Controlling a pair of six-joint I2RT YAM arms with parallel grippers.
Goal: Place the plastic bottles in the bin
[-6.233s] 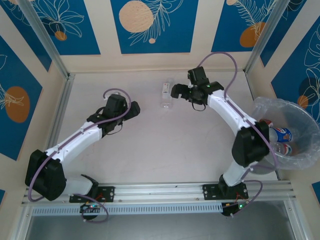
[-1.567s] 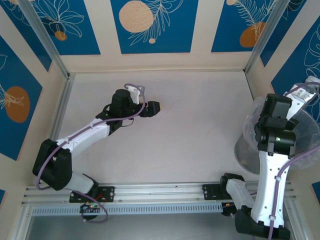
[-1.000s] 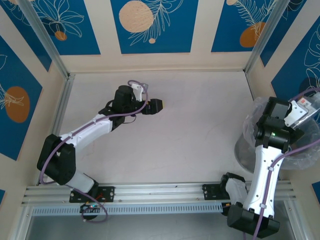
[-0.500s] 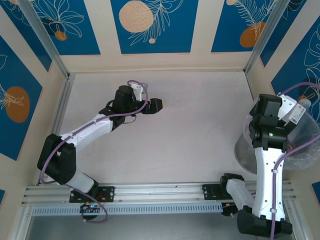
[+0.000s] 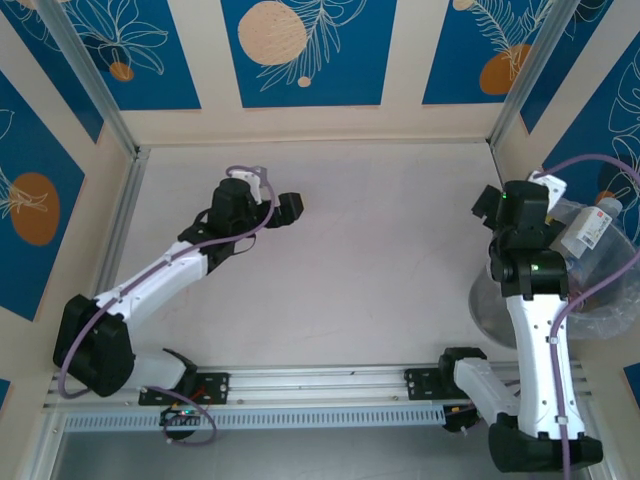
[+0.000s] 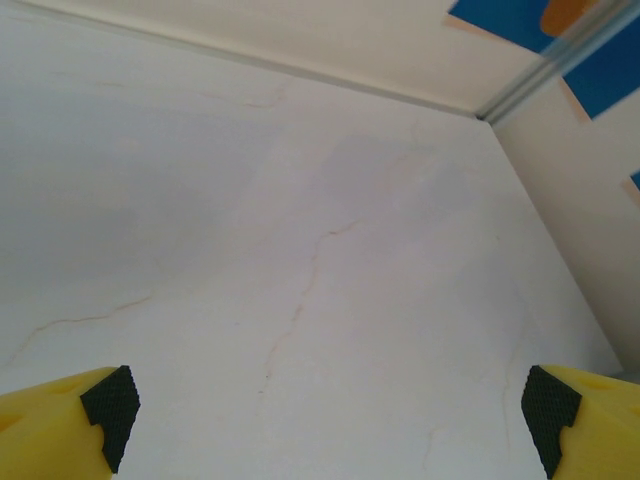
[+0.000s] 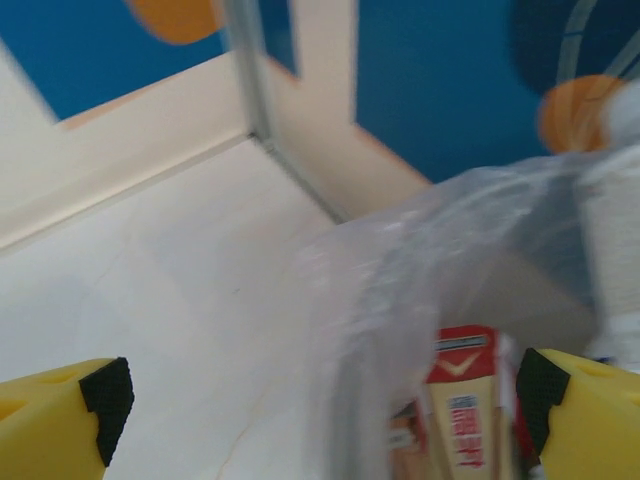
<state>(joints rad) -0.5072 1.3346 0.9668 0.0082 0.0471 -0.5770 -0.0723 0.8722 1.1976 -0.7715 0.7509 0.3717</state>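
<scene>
The bin [image 5: 607, 300], lined with a crinkly clear bag, stands at the table's right edge. A clear plastic bottle [image 5: 588, 226] with a red and white label lies on top inside it. My right gripper [image 5: 512, 196] hovers at the bin's left rim, open and holding nothing. In the right wrist view the open right gripper [image 7: 320, 410] frames the bag's edge [image 7: 400, 290], with a red-and-cream labelled bottle [image 7: 463, 400] behind the plastic. My left gripper [image 5: 288, 205] is over the bare table at the back left, open and empty. The left wrist view shows that gripper [image 6: 330, 420] above plain tabletop.
An aluminium post [image 5: 520, 70] and painted blue panels wall in the back right corner near the bin. The right arm's cable [image 5: 590, 160] loops above the bin. The white table [image 5: 380, 260] lies bare between the two arms.
My right gripper opened and let the bottle go into the bin, then swung left off the bin. My left gripper pulled back a little to the left.
</scene>
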